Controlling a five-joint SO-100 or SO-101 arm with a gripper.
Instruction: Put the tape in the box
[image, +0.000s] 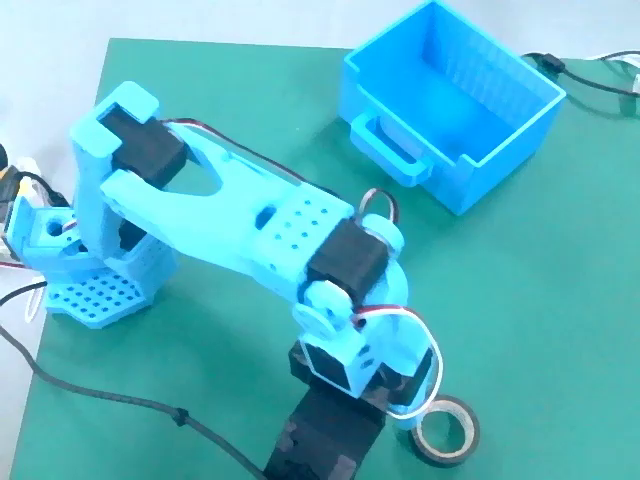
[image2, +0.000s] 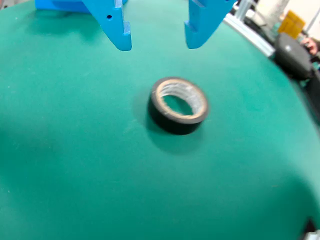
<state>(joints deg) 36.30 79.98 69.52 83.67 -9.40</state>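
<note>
The tape (image2: 178, 105) lies flat on the green mat (image2: 75, 150), its hole facing up, and nothing touches it. In the wrist view the gripper (image2: 157, 42) hangs above the mat, with its two blue fingers (image2: 121, 35) spread wide and nothing between them; the roll sits a little below the gap and slightly to the right of it. In the fixed view the tape (image: 447, 430) is near the bottom edge, just beside the lowered end of the light-blue arm (image: 250, 230), but the arm's body hides the fingers there, so how close they are to the roll is hard to judge from that side. The box (image: 452, 105) stands well apart, at the top of the fixed view, open side up, with its loop handle (image: 385, 140) turned toward the arm. A black cable (image: 110, 400) runs over the mat at the lower left.
</note>
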